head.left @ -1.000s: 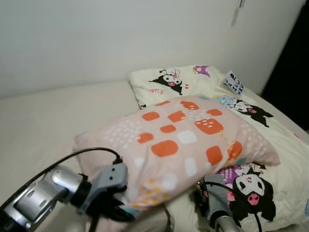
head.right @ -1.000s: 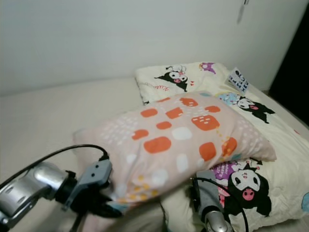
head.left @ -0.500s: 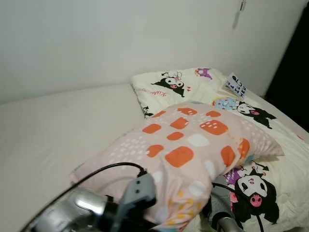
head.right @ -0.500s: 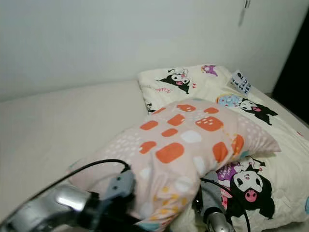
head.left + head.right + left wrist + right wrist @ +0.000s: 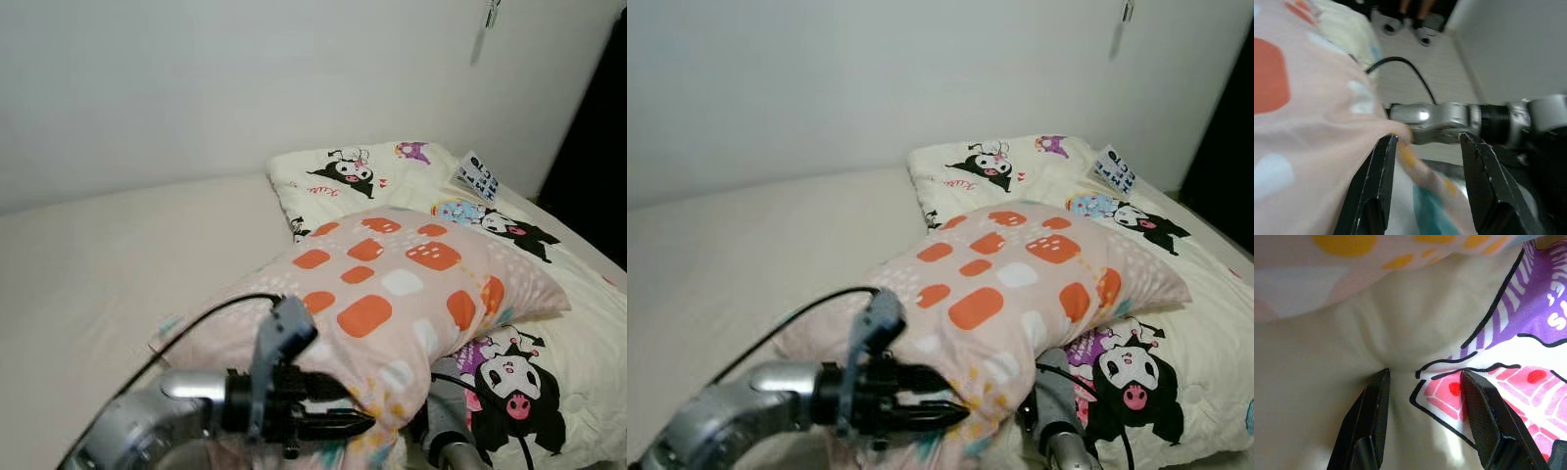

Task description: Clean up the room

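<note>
A pink pillow [image 5: 392, 294] with orange and white squares lies tilted on the bed, its right end on a cream cartoon-print duvet [image 5: 534, 392]. My left gripper [image 5: 364, 423] is at the pillow's near corner, pointing right. In the left wrist view it [image 5: 1427, 142] is open, with the pillow's corner fabric [image 5: 1312, 122] against one finger and trailing between the two. My right gripper [image 5: 1422, 374] is open low under the pillow's near edge, fingertips against the duvet [image 5: 1508, 347]. Its wrist [image 5: 441, 431] shows below the pillow.
The far end of the cartoon-print duvet [image 5: 362, 176] lies at the head by the white wall. A small printed tag [image 5: 477, 176] rests on the duvet. Bare cream mattress [image 5: 108, 264] spreads to the left. A dark opening [image 5: 598, 147] lies at the right.
My left arm has swung right along the pillow's near edge, and its gripper now shows in front of the corner. The pillow has sunk lower onto the bed. The right arm stays put.
</note>
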Controlling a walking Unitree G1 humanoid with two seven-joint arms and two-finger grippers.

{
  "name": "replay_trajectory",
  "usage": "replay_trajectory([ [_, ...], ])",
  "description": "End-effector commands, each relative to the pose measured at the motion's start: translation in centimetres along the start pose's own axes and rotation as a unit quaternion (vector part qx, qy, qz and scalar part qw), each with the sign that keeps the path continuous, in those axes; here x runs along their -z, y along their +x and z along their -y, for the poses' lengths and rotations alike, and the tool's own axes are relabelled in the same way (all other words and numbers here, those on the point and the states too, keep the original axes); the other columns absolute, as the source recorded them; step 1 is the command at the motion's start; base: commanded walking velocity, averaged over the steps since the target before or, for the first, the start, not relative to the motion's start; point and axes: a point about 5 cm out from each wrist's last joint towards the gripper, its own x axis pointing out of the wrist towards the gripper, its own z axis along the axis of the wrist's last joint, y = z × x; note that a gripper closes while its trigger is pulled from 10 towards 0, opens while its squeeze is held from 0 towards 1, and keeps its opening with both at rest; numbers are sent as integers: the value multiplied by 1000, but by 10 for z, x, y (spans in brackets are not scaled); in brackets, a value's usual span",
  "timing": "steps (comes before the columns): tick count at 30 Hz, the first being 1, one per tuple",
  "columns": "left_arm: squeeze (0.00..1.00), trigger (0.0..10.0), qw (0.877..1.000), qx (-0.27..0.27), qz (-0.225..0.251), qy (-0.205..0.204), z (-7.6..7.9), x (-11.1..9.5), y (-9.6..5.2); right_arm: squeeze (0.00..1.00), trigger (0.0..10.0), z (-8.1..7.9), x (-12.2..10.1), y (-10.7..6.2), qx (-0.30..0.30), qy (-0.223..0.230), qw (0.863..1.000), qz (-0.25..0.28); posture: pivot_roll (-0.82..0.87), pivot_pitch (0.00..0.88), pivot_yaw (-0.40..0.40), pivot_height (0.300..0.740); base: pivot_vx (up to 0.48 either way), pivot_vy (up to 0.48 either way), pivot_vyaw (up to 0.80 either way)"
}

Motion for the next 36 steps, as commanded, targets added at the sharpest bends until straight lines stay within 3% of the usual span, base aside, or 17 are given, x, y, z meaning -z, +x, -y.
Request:
replay_trajectory([
  [1, 0, 10000, 999, 40, -11, 0, 8, -1, -5, 0, 10000, -8, 10, -3, -17, 4, 1000, -18, 26, 253, 44, 575, 0, 0, 0],
  [5, 0, 10000, 997, 71, -39, 7, 10, -2, -16, 0, 10000, -12, 14, -6, -24, 7, 999, -26, 25, 247, 46, 575, 0, 0, 0],
  [10, 0, 10000, 997, 63, -42, 11, 6, -5, -21, 0, 10000, -16, 18, -10, -27, 13, 999, -29, 24, 246, 45, 575, 0, 0, 0],
  [11, 0, 10000, 999, 9, -25, 29, -11, -11, -25, 0, 10000, -21, 25, -18, -30, 19, 999, -33, 23, 243, 46, 575, 0, 0, 0],
  [12, 0, 10000, 999, 9, -25, 29, -11, -11, -25, 0, 10000, -21, 25, -18, -30, 19, 999, -33, 23, 243, 46, 575, 0, 0, 0],
  [13, 0, 10000, 997, -70, 2, 45, -33, -18, -27, 0, 10000, -27, 33, -29, -31, 23, 999, -34, 24, 242, 47, 575, 0, 0, 0],
  [14, 0, 10000, 984, -169, 26, 54, -58, -24, -31, 0, 10000, -33, 40, -41, -29, 28, 999, -33, 22, 241, 50, 575, 0, 0, 0],
  [16, 0, 10000, 984, -169, 26, 54, -58, -24, -31, 0, 10000, -33, 40, -41, -29, 28, 999, -33, 22, 241, 50, 575, 0, 0, 0],
  [17, 0, 10000, 946, -314, 47, 62, -94, -29, -39, 0, 10000, -39, 47, -60, -19, 34, 999, -20, 14, 241, 58, 575, 0, 0, 0],
  [18, 0, 10000, 946, -314, 47, 62, -94, -29, -39, 0, 10000, -39, 47, -60, -19, 34, 999, -20, 14, 241, 58, 575, 0, 0, 0],
  [19, 0, 10000, 922, -378, 58, 61, -109, -31, -45, 0, 10000, -38, 45, -69, -8, 46, 999, -2, 13, 245, 60, 575, 0, 0, 0],
  [20, 0, 10000, 922, -378, 58, 61, -109, -31, -45, 0, 10000, -38, 45, -69, -8, 46, 999, -2, 13, 245, 60, 575, 0, 0, 0],
  [22, 0, 10000, 893, -440, 74, 55, -125, -34, -53, 0, 10000, -33, 39, -81, 12, 103, 994, 25, 10, 245, 62, 575, 0, 0, 0],
  [25, 0, 10000, 884, -457, 86, 42, -132, -34, -56, 0, 10000, -24, 34, -85, 29, 156, 987, 36, 5, 250, 66, 575, 0, 0, 0],
  [31, 0, 10000, 890, -443, 110, 3, -136, -29, -52, 0, 10000, -12, 30, -92, 48, 191, 979, 47, 4, 255, 64, 575, 0, 0, 0],
  [33, 0, 10000, 894, -425, 133, -36, -142, -22, -45, 0, 10000, -10, 22, -102, 48, 241, 967, 62, 8, 255, 60, 575, 0, 0, 0],
  [36, 0, 10000, 893, -428, 136, -39, -145, -20, -44, 0, 10000, -10, 17, -107, 53, 258, 962, 74, 8, 255, 60, 575, 0, 0, 0],
])
